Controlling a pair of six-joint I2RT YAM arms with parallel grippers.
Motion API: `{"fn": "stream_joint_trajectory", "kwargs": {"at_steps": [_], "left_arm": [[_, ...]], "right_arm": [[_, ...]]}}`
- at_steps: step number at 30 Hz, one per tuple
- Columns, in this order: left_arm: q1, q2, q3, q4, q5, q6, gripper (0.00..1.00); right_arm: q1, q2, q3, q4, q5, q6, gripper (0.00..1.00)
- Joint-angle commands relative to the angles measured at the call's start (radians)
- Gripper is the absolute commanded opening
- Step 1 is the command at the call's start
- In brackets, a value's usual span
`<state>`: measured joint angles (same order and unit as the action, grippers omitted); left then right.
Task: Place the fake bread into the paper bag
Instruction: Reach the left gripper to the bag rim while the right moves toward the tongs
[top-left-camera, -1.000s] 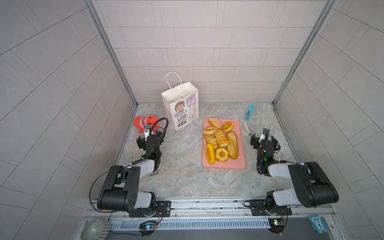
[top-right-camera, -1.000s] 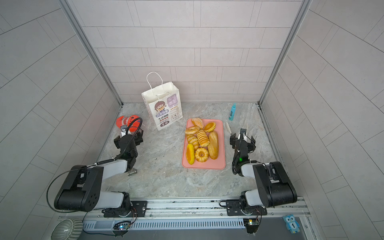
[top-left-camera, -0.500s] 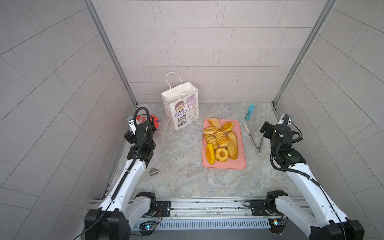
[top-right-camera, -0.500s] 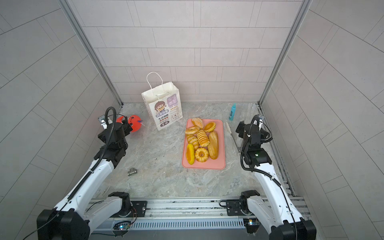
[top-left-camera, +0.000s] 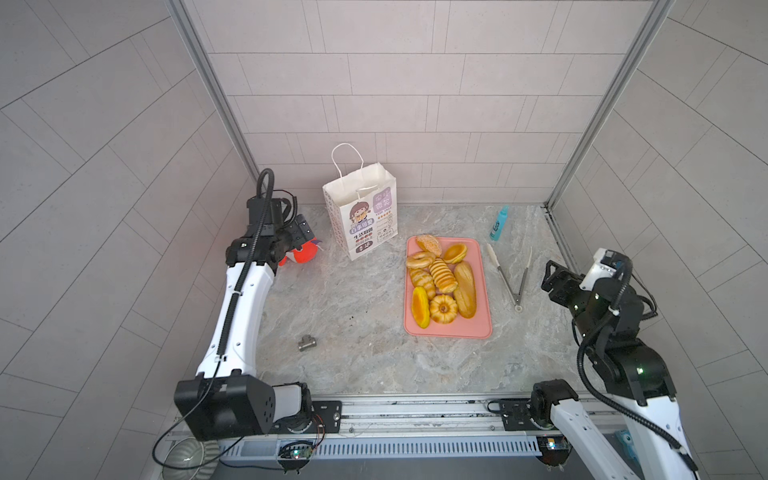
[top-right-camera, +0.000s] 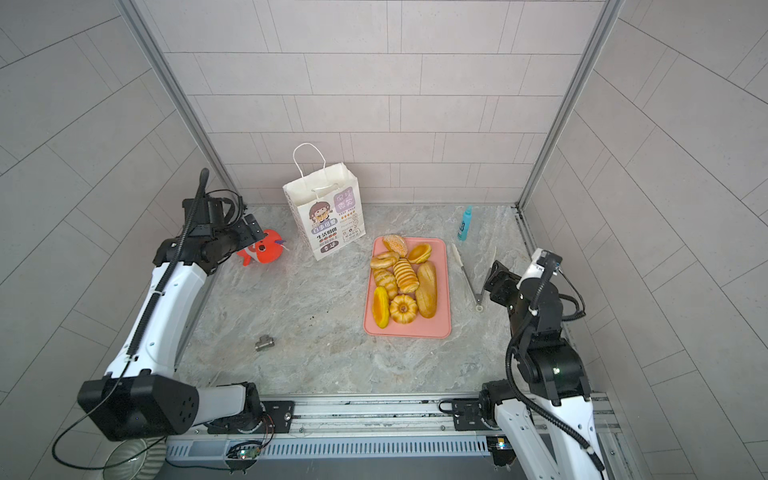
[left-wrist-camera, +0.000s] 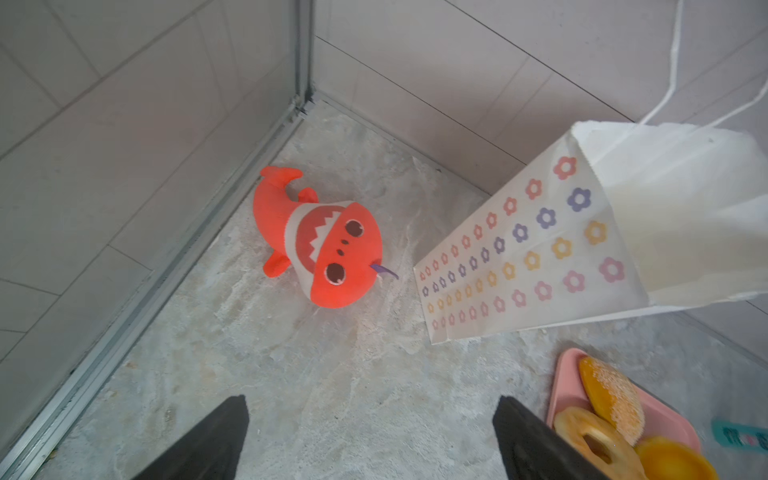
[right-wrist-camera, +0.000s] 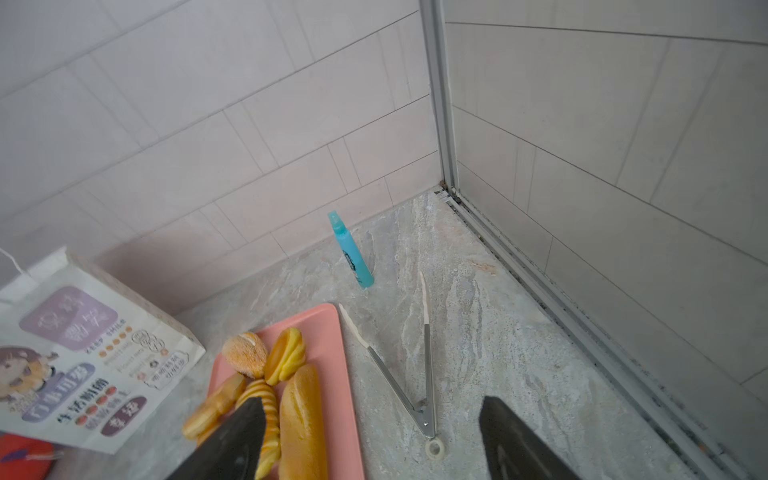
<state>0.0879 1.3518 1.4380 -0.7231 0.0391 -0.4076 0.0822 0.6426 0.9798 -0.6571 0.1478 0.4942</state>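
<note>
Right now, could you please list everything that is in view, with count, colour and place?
table: one, grey marble, under everything
pink tray: one, pink, right of centre
fake bread: eight, golden-yellow to brown, on the pink tray
paper bag: one, white, upright at the back, left of the pink tray
plush fish: one, red, back left corner
tongs: one, silver, white tips, right of the pink tray
bottle: one, blue, back right
metal fitting: one, grey, front left
left gripper: one, black, open, near the plush fish
right gripper: one, black, open, near the tongs
</note>
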Motion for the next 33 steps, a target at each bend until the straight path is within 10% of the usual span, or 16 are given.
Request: {"fn": "stream_joint_trajectory", "kwargs": {"at_steps": [1,27,33], "left_arm": [[-0.005,0.095,0.131,-0.102,0.118,0.063,0.99],[-0.107,0.834,1.041,-0.21,0.126,0.342,0.98],[-0.125,0.889,1.083,-0.206,0.156,0.356,0.78]], "right_arm": [[-0.001,0.167,0.074,-0.142,-0.131,-0.051,0.52],[0.036,0.552,0.156,-0.055,-0.419,0.048,0.73],[0.039,0.549,0.126,0.009,-0.472,0.096,0.71]]}}
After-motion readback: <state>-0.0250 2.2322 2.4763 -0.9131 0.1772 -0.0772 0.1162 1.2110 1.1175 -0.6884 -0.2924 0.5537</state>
